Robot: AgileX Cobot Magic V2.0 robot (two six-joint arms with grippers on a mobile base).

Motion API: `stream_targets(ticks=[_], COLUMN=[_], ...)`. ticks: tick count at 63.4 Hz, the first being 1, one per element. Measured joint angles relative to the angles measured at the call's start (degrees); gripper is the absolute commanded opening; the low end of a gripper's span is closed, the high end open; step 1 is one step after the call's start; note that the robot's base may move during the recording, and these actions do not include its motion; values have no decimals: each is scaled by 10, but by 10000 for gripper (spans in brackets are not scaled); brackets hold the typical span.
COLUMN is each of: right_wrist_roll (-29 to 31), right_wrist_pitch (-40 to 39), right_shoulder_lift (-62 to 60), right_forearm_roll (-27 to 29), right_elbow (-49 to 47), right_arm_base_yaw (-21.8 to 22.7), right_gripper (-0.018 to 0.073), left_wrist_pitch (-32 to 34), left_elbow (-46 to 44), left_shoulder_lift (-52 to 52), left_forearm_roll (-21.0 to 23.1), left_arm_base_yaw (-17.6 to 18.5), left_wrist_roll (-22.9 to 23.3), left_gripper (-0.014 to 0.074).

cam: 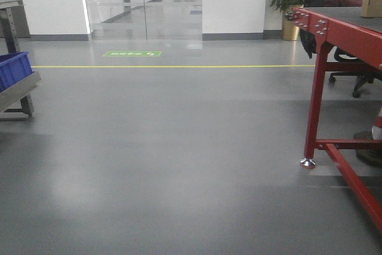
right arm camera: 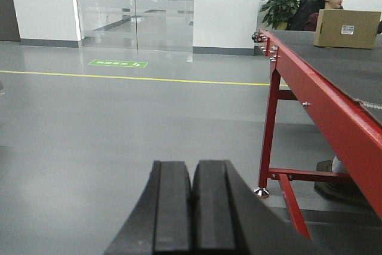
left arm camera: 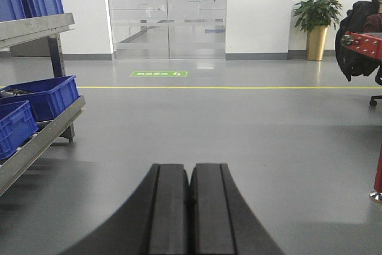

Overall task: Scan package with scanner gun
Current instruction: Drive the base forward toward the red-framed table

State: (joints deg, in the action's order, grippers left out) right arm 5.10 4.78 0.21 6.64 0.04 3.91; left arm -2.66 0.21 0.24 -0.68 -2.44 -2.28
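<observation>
Fingers [left arm camera: 170,207] of left gripper [left arm camera: 190,177] and right gripper [right arm camera: 192,177] pressed together, empty, w/ the package [right arm camera: 347,28] at far right on the red table [right arm camera: 310,91], scanner gun not in view; best approach: locate gun first, then face barcode label.

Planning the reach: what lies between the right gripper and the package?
Right wrist view: from the right gripper, bare floor, then the red table's rim and its bare dark top up to the package.
</observation>
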Motion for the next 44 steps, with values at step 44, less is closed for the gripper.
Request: stream_targets(ticks=[44], right_wrist_roll=[0], right_wrist_pitch=[0], right_shoulder_lift=[0], right_forearm_roll=[0], right_elbow=[0], right_arm_base_yaw=[0], right_gripper=[-154], left_wrist_pitch=[0], left_elbow=[0], left_shoulder_lift=[0], left_forearm_roll=[0], left_arm_base_yaw=[0], left_wrist_roll=[0], left_gripper=[-111])
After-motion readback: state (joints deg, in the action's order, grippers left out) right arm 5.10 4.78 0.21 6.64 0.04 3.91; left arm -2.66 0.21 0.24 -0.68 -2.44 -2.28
